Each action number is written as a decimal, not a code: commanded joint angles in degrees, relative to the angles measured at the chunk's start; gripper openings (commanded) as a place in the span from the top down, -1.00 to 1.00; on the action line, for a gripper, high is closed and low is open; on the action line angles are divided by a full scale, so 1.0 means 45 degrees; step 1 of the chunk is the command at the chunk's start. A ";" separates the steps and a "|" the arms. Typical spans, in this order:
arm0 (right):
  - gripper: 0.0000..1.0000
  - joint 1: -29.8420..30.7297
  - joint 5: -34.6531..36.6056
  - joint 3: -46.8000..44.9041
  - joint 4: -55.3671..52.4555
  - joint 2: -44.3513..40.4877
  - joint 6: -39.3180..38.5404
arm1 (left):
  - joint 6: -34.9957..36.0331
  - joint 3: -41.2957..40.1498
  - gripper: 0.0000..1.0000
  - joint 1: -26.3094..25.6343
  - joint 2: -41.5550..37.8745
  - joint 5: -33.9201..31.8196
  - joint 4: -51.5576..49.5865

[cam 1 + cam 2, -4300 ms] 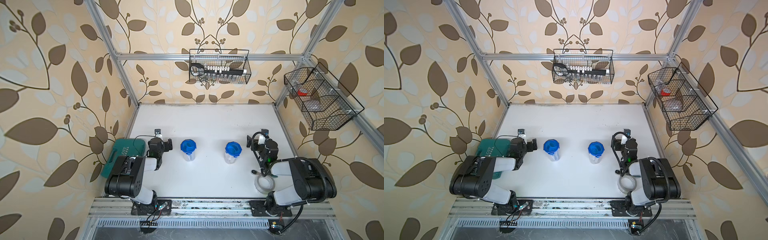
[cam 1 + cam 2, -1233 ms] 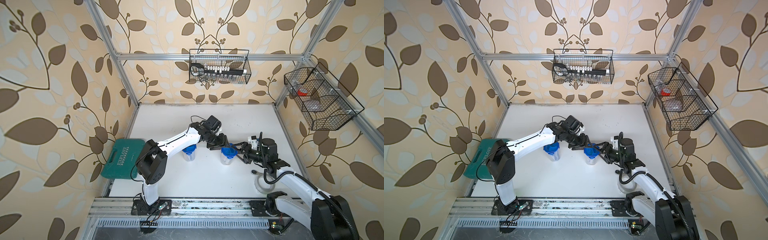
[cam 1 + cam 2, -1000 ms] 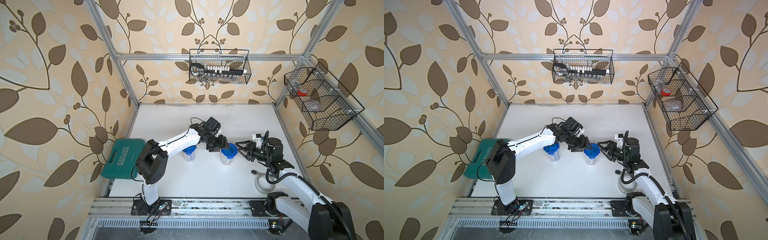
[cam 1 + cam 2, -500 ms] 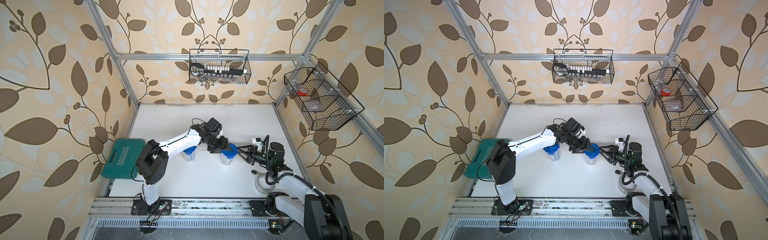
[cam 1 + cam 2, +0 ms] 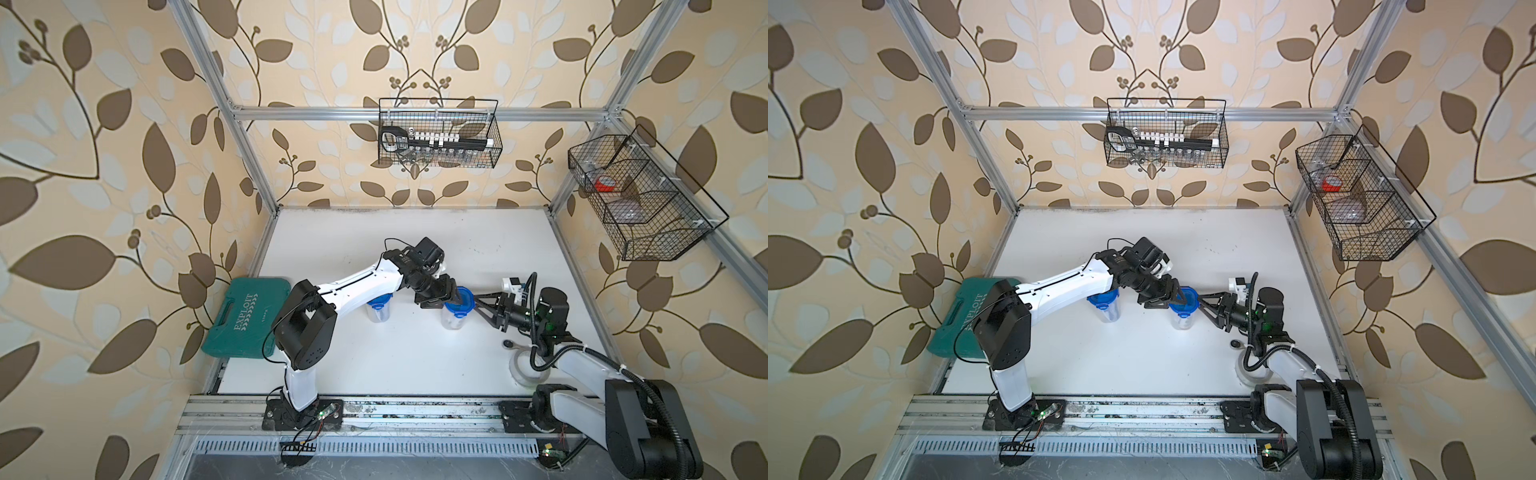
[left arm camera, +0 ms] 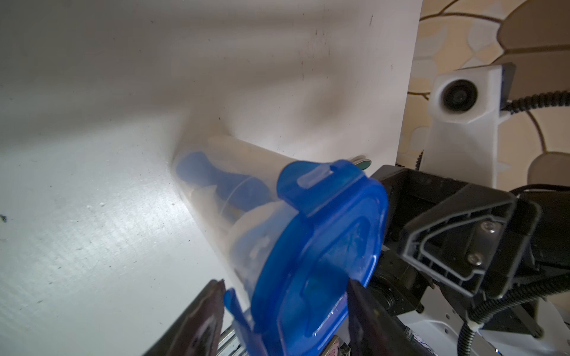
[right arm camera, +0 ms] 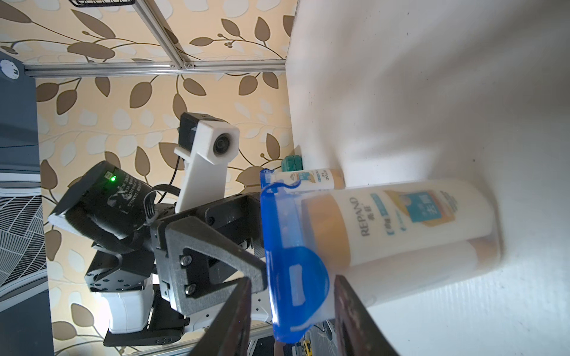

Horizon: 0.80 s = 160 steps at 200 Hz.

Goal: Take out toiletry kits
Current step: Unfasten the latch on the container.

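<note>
On the white table [image 5: 415, 365], a green tool case [image 5: 245, 318] lies at far left, beside a lidded clear jar [image 5: 379, 313] half hidden under the left arm. At centre, the left gripper [image 5: 455, 297] brackets the blue lid [image 5: 464, 300] of a second jar [image 5: 453, 321], fingers at its rim; whether they press cannot be told. From the right, the right gripper [image 5: 476, 302] straddles a lid tab [image 7: 296, 286], jaws spread with a gap showing. The toiletry kits [image 6: 216, 182] sit inside the closed jars; a white, orange-capped bottle [image 7: 401, 222] shows through the second jar's wall.
</note>
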 commanded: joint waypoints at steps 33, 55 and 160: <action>0.30 -0.0071 -0.0505 -0.0495 0.2390 0.0808 0.1131 | -0.0051 -0.0681 -0.25 -0.0143 -0.0079 -0.0695 -0.0772; 0.31 -0.0100 -0.0503 -0.0644 0.2823 0.0990 0.1346 | -0.0101 -0.0851 -0.25 -0.0153 -0.0074 -0.0730 -0.0790; 0.40 -0.0474 -0.0544 -0.0889 0.5477 0.2026 0.2971 | -0.0042 -0.1303 -0.18 -0.0319 0.0278 -0.1295 -0.1365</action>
